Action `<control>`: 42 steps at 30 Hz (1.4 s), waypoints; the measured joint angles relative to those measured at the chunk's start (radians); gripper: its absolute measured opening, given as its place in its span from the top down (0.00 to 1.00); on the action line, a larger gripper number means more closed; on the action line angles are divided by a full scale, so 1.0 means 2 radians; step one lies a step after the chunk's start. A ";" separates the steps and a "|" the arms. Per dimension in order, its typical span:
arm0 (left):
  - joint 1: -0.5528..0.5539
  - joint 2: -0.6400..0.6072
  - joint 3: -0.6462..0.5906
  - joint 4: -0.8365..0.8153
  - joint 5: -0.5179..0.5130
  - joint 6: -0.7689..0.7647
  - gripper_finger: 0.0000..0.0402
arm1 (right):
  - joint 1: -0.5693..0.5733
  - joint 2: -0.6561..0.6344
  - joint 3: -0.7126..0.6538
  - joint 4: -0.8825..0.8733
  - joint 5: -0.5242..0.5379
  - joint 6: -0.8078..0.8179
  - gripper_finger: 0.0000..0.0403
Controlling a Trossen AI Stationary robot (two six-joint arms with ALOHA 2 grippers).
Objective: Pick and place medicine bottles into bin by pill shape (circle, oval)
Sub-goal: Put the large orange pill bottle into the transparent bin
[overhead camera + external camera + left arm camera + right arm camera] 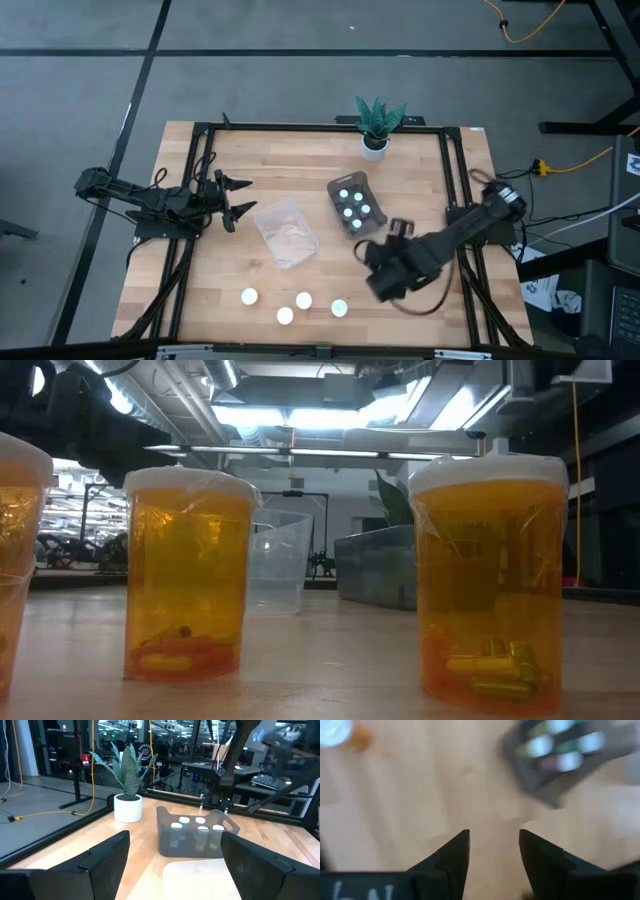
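Four amber bottles with white caps (304,300) stand on their bases near the table's near edge; three show close up in the low view (187,575). Several small white-capped bottles (352,204) stand in the dark grey tray (335,188) at the table's middle. The clear tray (287,232) lies to its left. My left gripper (235,197) is open and empty, left of the clear tray, pointing at both trays (195,840). My right gripper (372,278) is open and empty above bare wood (492,845), between the grey tray and the amber bottles.
A white pot with a green plant (376,125) stands at the far edge behind the grey tray. A black frame (300,128) runs round the tabletop. Bare wood lies between the trays and the amber bottles.
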 joint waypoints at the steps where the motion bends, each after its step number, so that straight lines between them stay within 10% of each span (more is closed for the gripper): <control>1: 0.000 0.000 0.000 0.000 0.000 0.000 0.24 | 0.004 -0.018 -0.016 0.000 0.023 0.007 0.57; 8: 0.000 0.000 0.000 0.000 0.000 -0.001 0.24 | 0.007 -0.218 -0.232 0.061 0.122 0.091 0.57; 22: 0.000 0.000 0.000 0.000 0.000 -0.001 0.24 | -0.055 -0.663 -0.756 0.723 0.119 -0.165 0.59; 42: 0.000 0.000 0.000 0.002 0.000 -0.005 0.24 | -0.200 -0.885 -0.888 0.791 -0.024 -0.395 0.81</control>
